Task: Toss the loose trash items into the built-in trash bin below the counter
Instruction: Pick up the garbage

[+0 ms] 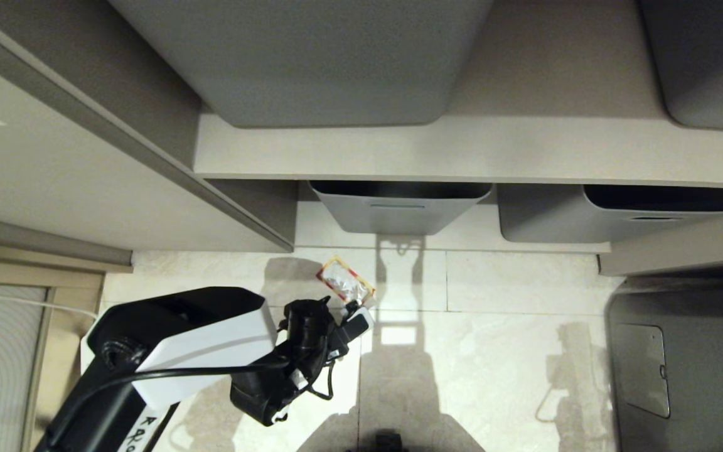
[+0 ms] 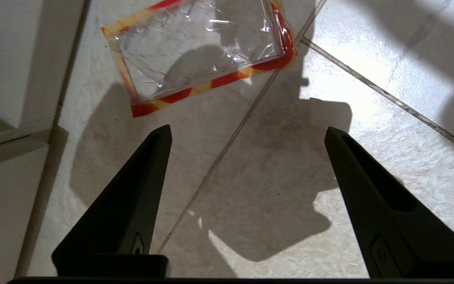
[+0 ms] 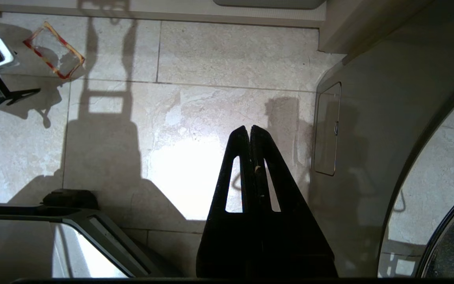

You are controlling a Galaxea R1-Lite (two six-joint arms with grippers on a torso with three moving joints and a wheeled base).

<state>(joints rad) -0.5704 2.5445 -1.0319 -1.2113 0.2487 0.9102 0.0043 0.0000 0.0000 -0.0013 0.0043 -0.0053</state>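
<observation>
While the robot is bending low over the tiled floor (image 1: 493, 351), the head view is showing the wrapper (image 1: 345, 281) lying flat left of centre, just below the grey tub (image 1: 399, 210) on the bottom shelf. The left gripper (image 1: 356, 317) is hanging at the wrapper's near edge, at the end of the arm entering from the lower left; its spread cannot be read from this angle. No trash bin flap is identifiable here.

In the left wrist view, the wrapper (image 2: 201, 49) is filling the upper centre: clear crinkled film with a red-and-yellow border. Judgement: very light, limp and slippery, lying flush on tile, so a pinch on the stiffer border or a raised crease looks better than the flat middle. The left gripper (image 2: 246, 134) is standing wide, fingers (image 2: 140, 189) well apart over bare tile, holding nothing and touching nothing; the wrapper is lying just beyond the tips.

In the right wrist view, the right gripper (image 3: 250, 132) is sitting at lower centre with fingers pressed together, empty, parked above the floor. The wrapper (image 3: 53, 51) is showing in the upper left, well apart from it.
</observation>
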